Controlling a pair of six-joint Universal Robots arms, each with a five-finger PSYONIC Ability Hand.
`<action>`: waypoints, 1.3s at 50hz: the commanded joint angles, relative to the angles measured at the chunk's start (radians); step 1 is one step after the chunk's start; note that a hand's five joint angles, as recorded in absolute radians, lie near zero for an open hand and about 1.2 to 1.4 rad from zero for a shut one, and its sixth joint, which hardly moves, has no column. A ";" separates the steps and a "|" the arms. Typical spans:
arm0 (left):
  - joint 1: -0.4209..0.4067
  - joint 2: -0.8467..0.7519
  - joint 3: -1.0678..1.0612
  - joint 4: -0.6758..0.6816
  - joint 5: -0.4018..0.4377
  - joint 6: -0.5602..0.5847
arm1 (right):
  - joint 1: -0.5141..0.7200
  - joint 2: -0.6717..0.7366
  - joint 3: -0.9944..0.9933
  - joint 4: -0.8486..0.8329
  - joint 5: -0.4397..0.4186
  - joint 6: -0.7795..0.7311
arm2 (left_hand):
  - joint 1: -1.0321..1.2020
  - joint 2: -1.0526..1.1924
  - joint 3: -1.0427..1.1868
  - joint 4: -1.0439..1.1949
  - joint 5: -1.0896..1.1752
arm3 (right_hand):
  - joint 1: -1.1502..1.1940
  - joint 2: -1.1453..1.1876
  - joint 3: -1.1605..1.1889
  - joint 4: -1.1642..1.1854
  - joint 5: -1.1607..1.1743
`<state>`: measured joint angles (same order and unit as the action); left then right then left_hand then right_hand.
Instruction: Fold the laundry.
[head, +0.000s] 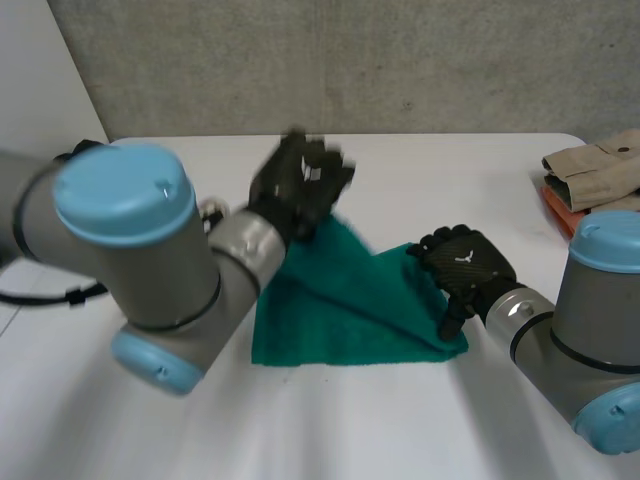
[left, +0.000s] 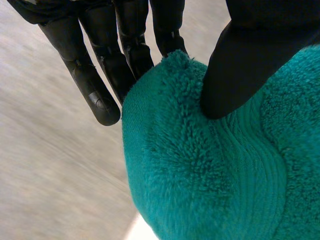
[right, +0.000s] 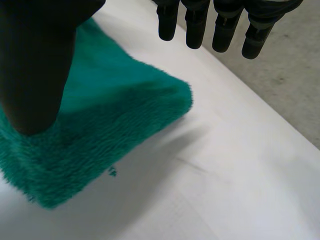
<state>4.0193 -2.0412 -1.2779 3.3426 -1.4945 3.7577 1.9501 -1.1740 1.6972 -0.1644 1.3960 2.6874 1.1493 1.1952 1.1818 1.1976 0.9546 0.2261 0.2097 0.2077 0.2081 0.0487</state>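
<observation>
Green towel (head: 350, 310) on the white surface (head: 450, 180), between the two arms. Most of the towel lies flat. Its far corner rises off the surface to the left hand (head: 300, 190), which holds it above the towel's far left part. In the left wrist view, the thumb (left: 240, 65) presses into the pile of the towel on one side and the fingers (left: 95, 85) lie against the other side, so the corner is pinched between them.

The right hand (head: 468, 265) sits at the towel's right edge, near its front right corner. In the right wrist view, its thumb (right: 35, 65) lies over the towel near the edge; whether it touches the cloth cannot be told. Its fingers (right: 195, 25) are straight and spread above bare surface beyond the towel's corner, clear of the cloth and holding nothing.

A stack of folded beige clothing (head: 595, 170) lies at the far right edge of the surface, well apart from the towel, with an orange item (head: 555, 205) under it.
</observation>
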 joint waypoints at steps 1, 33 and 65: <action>-0.009 0.068 0.048 -0.011 -0.131 -0.076 | -0.011 -0.015 0.002 -0.038 0.023 0.058 | 0.247 0.201 0.214 0.199 0.267 | -0.052 -0.035 -0.033 -0.034 -0.049; 0.150 0.151 -0.537 0.123 -0.204 -0.055 | 0.073 0.037 0.061 -0.064 0.004 0.049 | -0.874 -0.920 -0.907 -0.922 -0.854 | 0.074 0.090 0.092 0.092 0.077; 0.193 0.300 -0.592 0.080 -0.204 -0.137 | -0.039 -0.088 0.125 -0.113 0.121 -0.293 | -0.939 -0.985 -0.971 -0.987 -0.919 | 1.170 1.187 1.189 1.188 1.173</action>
<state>4.2096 -1.7591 -1.8676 3.4207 -1.6978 3.6252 1.8187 -1.2516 1.8692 -0.2415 1.4957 2.4402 0.2641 0.2460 0.2621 0.2438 0.0665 1.0945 1.1824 1.1866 1.1952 0.9818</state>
